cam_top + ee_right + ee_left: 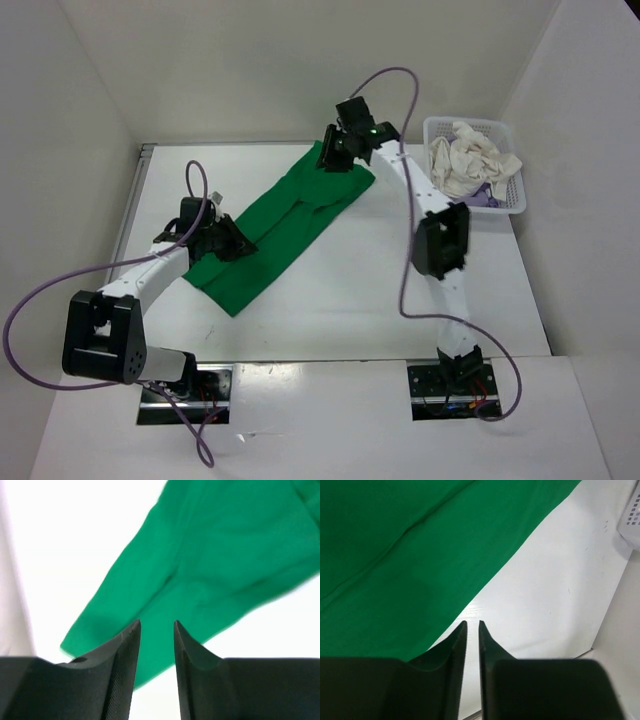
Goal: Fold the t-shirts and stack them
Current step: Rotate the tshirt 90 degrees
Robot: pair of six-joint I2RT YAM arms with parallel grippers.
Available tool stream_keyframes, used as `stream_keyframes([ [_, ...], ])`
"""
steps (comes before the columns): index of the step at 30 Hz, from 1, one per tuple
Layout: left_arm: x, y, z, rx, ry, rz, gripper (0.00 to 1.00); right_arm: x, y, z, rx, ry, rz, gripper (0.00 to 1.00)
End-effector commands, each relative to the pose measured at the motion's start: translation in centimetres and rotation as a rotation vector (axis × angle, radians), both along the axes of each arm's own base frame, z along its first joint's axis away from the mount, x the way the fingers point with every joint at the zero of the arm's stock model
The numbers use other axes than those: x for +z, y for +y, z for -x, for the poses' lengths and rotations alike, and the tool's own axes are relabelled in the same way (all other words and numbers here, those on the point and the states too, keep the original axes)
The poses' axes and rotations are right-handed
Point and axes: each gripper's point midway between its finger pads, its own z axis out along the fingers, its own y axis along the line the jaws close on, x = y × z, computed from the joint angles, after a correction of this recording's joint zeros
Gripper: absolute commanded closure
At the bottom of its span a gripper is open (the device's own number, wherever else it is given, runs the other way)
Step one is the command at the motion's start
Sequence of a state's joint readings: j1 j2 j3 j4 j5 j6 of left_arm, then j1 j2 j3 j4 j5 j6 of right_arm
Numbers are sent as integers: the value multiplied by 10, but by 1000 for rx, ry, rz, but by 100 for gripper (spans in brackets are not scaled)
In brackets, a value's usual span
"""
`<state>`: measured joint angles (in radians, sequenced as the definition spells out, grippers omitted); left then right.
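Green cloth takes up the middle of our workspace: the green shirt (290,225) lies flat on the white table (330,310) as a long folded strip, running on a slant from the near left to the far right. Its long edges are straight and its near end is cut off square. At the far end we see a looser fold and a rounded flap. Our left gripper (228,240) hangs above the strip, past its left long edge, toward the near end. In the left wrist view the green shirt (420,555) fills the upper left and its edge runs diagonally down to the left gripper (471,625). The jaws there stand a narrow slit apart with nothing between them, with bare table (560,580) behind them. Our right gripper (340,152) hangs over the far end of the strip. From the right wrist camera we see the right gripper (157,625) with its jaws parted and empty, above the green shirt (225,555), which is blurred there, with bare table (75,530) to the left. The basket (436,124) stands at the far right corner, well apart from the strip, and its corner shows in the left wrist view (632,520). It holds the crumpled white-cream shirt (462,160), and a bit of the purple shirt (483,197) shows at its near side. Open tabletop lies along the strip's right side, between the strip and the right arm. On the left, the table's edge is near the left arm.
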<state>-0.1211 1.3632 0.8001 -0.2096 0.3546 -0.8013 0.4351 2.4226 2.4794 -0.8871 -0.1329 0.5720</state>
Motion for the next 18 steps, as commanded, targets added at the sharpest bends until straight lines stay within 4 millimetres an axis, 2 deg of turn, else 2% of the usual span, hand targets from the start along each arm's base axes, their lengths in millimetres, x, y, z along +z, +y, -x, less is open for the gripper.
stream_keyframes([
  [1,17,-2,-4,-62,-86,-14,81,97,10,68,89,-208,-98,62],
  [2,15,-1,-2,-71,-82,-23,87,92,13,87,89,-174,-151,76],
  [3,12,1,0,-73,-74,-40,89,37,6,120,90,-47,-130,83],
  [4,14,3,-1,-80,-95,-58,90,51,10,143,104,-64,-179,92],
  [5,19,3,-1,-80,-109,-57,90,46,17,153,103,-75,-214,98],
  [6,15,7,0,-74,-103,-81,91,6,24,187,103,28,-209,100],
  [7,17,7,2,-74,-103,-81,91,7,36,196,120,20,-257,100],
  [8,19,9,1,-66,-112,-89,91,-3,44,208,133,48,-279,99],
  [9,19,9,1,-66,-113,-90,91,-16,51,225,133,111,-307,92],
  [10,19,9,1,-66,-113,-90,91,-27,58,231,134,134,-312,85],
  [11,21,9,3,-66,-111,-90,91,-37,73,238,157,145,-322,77],
  [12,19,10,5,-73,-103,-96,91,-43,79,239,147,155,-327,65],
  [13,18,11,5,-66,-103,-104,89,-50,85,241,149,167,-327,61],
  [14,20,12,6,-65,-105,-104,87,-63,93,241,151,186,-322,57],
  [16,22,13,6,-59,-114,-110,85,-68,100,234,117,184,-327,56],
  [18,23,12,7,-65,-114,-103,85,-85,109,230,89,206,-334,56],
])
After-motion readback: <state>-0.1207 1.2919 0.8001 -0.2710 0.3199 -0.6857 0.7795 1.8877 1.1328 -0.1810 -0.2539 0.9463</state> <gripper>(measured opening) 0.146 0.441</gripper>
